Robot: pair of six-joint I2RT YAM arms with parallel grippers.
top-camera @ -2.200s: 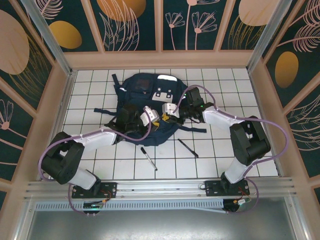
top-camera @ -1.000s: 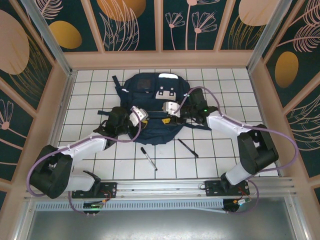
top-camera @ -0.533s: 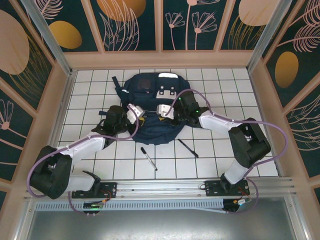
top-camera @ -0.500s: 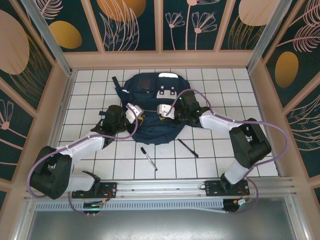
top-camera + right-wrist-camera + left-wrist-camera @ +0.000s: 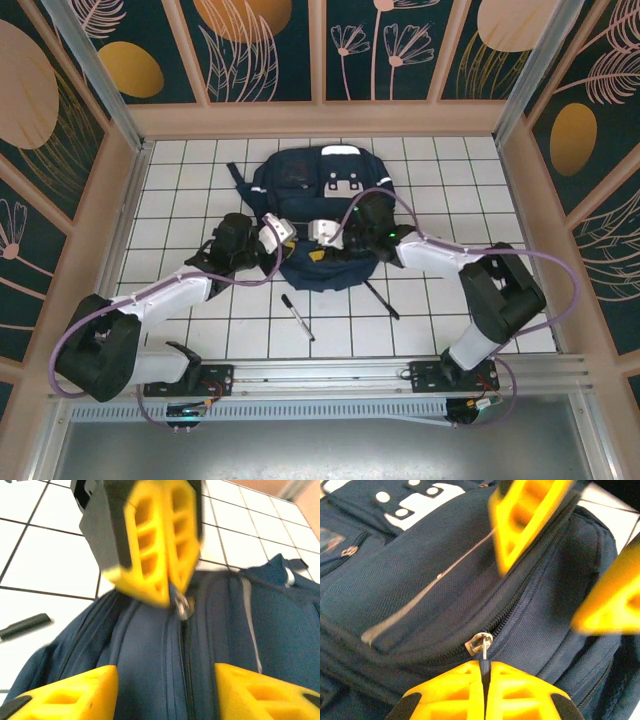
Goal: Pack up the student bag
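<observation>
Over the last second the right arm had moved only slightly over the student bag [image 5: 318, 190], and its wrist still sat just beside the left one over the bag's near end. The bag itself had shifted a little to the right. The left gripper [image 5: 485, 667] stayed pinched tight on the metal zip pull [image 5: 481, 644], with its yellow fingertips pressed together on the tab. The right gripper [image 5: 166, 677] stood partly spread, its two fingers apart on either side of the zip line with nothing caught between them. Judged from this, the arms were working the main zip, one holding the slider while the other came to steady the fabric. The zip looked closed along the stretch in view, so packing had not got far. Two pens, one [image 5: 297, 316] lying clear on the white tiled table [image 5: 450, 200] and the other [image 5: 381, 298] near the bag's near right edge, were not yet inside. Both arms reached forward and low with their forearms angled inward, so the wrists nearly met over the bag, which lay flat at mid-table toward the far wall.
</observation>
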